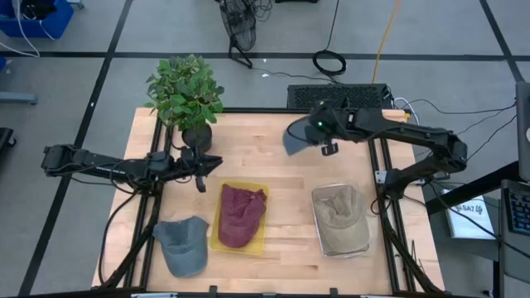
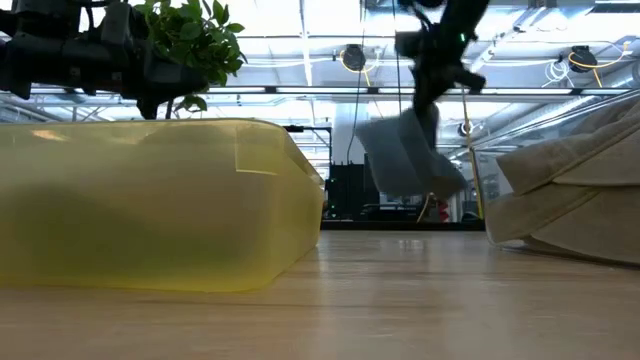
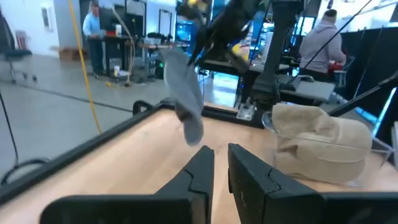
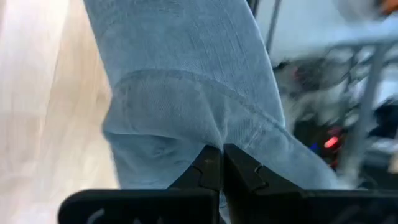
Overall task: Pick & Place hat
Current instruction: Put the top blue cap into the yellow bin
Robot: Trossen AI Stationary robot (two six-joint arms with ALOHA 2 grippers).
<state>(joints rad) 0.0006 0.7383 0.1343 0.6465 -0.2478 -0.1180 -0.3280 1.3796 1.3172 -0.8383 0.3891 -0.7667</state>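
Pinching hard, the right claw [image 4: 219,163] is clenching a fold of the blue-grey hat [image 1: 296,137] between its dark fingers, and the hat is hanging clear above the far side of the bench [image 1: 273,157], lifted off the wood so it can be carried, I'd judge, toward a container. Its soft ribbed fabric is drooping in loose folds below the grip, sagging like a limp cloth rather than holding a crown shape. Moving outward, a tan hat [image 1: 340,213] is sitting slumped in a clear tray [image 1: 320,236] near the right arm's side, and a maroon hat [image 1: 240,213] is lying crumpled in a translucent yellow tray [image 1: 217,242] at the middle front. Beside that, a grey cap [image 1: 182,243] is resting flat on the bare wood, no tray under it. Over on the left, the left claw [image 1: 201,172] is waiting with its fingers nearly together, holding nothing, just in front of a leafy potted plant [image 1: 185,93] standing at the back corner.
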